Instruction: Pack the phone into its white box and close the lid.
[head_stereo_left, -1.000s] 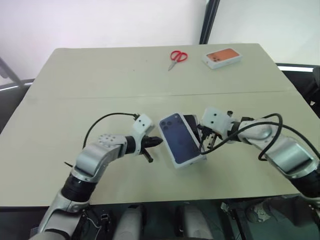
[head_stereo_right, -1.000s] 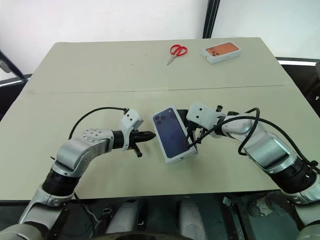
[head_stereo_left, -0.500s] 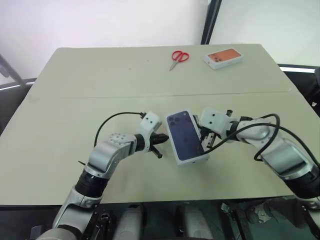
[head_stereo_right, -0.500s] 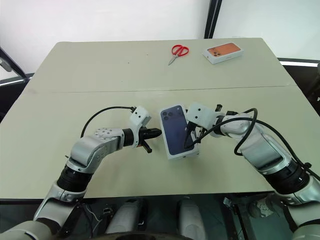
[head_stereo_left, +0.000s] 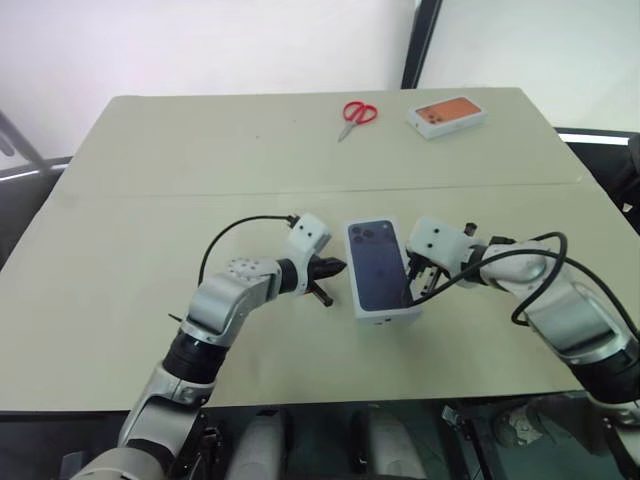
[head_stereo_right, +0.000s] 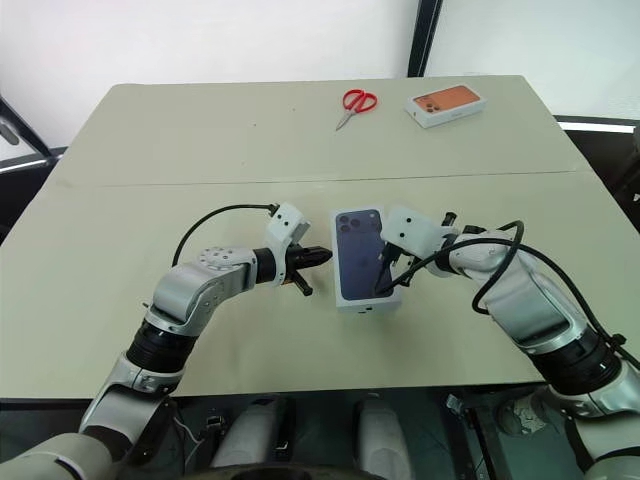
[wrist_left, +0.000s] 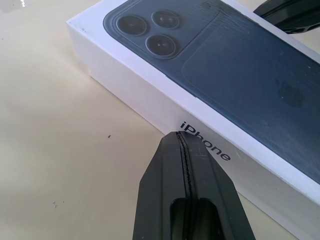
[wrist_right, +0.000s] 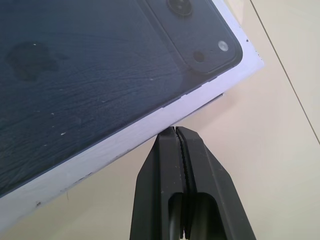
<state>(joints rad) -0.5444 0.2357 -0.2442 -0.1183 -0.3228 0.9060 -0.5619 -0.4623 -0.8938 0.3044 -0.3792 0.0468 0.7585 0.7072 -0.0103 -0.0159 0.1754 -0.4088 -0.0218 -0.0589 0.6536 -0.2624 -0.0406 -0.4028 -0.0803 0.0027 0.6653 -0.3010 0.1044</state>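
The lid (head_stereo_left: 380, 265), white with a dark blue phone printed on top, lies face up near the table's middle, its long sides running almost straight away from me. The phone and the white box are hidden beneath it. My left gripper (head_stereo_left: 338, 268) is shut, and its tip (wrist_left: 181, 137) sits at the lid's left side wall (wrist_left: 150, 97), by the printed lettering. My right gripper (head_stereo_right: 385, 275) is also shut, with its tip (wrist_right: 174, 131) against the lower edge of the lid's right side (wrist_right: 125, 137).
Red scissors (head_stereo_left: 357, 113) and a white box with an orange top (head_stereo_left: 446, 115) lie at the table's far edge. A seam (head_stereo_left: 150, 193) crosses the table behind the lid. Black cables loop from both wrists.
The lid has swung from a slanted pose to nearly square with the table and now covers the dark thing that showed behind it. My left gripper moved right, up to its side.
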